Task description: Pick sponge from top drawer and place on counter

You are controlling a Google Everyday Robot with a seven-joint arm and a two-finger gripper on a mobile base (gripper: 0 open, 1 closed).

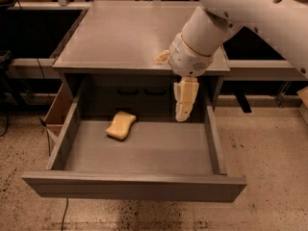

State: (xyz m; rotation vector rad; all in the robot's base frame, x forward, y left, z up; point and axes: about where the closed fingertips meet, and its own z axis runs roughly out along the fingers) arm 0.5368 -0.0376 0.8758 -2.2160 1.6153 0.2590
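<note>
The top drawer (134, 189) is sitting pulled far out toward the camera, and its flat grey front is standing nearest of all. The speckled floor (269, 148) is showing below it and on both sides. Inside the drawer, the front part of the grey bottom is lying bare.

The sponge (121, 125) is lying flat on the drawer bottom, toward the back and a bit left of the middle. It is pale yellow with wavy sides, and nothing is touching it. A brown board (58, 110) is leaning just outside the drawer's left wall.

The gripper (183, 115) is hanging over the back right part of the drawer, pointing down at a tilt. It is hovering in the air above the drawer bottom, off to the right of the sponge and apart from it. From here it is looking like one cream-yellow piece, so nobody can tell whether it is open or closed.

Behind it, the counter (120, 37) is lying flat and grey across the top of the cabinet. The big white arm (250, 8) is reaching in from the top right and covering the counter's right back corner.
</note>
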